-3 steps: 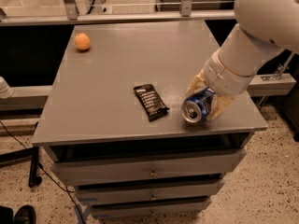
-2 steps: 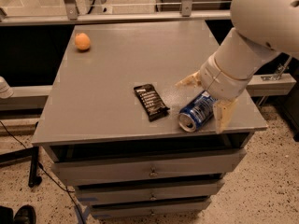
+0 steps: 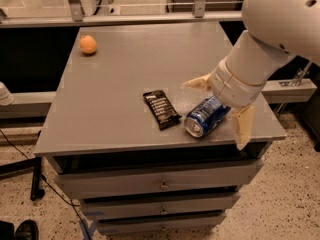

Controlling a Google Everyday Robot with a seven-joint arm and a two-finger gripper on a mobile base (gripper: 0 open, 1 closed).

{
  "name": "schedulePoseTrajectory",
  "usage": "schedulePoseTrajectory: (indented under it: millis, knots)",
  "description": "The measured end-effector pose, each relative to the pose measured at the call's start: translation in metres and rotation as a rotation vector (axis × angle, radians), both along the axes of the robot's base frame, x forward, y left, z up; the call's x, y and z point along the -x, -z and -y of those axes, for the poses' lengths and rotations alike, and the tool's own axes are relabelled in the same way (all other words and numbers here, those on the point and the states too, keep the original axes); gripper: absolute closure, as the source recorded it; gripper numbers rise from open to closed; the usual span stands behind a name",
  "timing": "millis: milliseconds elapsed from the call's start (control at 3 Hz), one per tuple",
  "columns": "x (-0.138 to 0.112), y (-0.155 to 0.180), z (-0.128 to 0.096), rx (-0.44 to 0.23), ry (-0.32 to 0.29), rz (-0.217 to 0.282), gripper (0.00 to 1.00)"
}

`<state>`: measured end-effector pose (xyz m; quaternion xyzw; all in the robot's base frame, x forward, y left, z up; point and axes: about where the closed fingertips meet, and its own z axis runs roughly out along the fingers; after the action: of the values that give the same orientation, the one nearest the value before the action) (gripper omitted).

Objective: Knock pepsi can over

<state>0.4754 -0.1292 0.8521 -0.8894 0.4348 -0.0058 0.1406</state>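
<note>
The blue pepsi can (image 3: 206, 117) lies on its side near the front right of the grey tabletop (image 3: 125, 84), its silver top facing the front left. My gripper (image 3: 220, 109) is over the can's rear end, open, with one tan finger (image 3: 197, 83) behind the can and the other tan finger (image 3: 243, 125) on its right, past the table's front edge. The white arm comes in from the upper right.
A flat black snack bar wrapper (image 3: 161, 109) lies just left of the can. An orange (image 3: 88, 44) sits at the far left corner of the table. Drawers (image 3: 160, 184) are below the tabletop. The table's front edge is close to the can.
The can has tipped further and lies lower and more to the front left. The gripper's fingers have spread wider around it.
</note>
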Motion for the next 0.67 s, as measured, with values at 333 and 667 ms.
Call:
schedulePoseTrajectory:
  millis: [333, 667]
  knots:
    - [-0.0103, 0.0018, 0.0069, 0.006, 0.029, -0.050, 0.00]
    - [-0.0185, 0.0052, 0.0169, 0.024, 0.055, -0.101, 0.00]
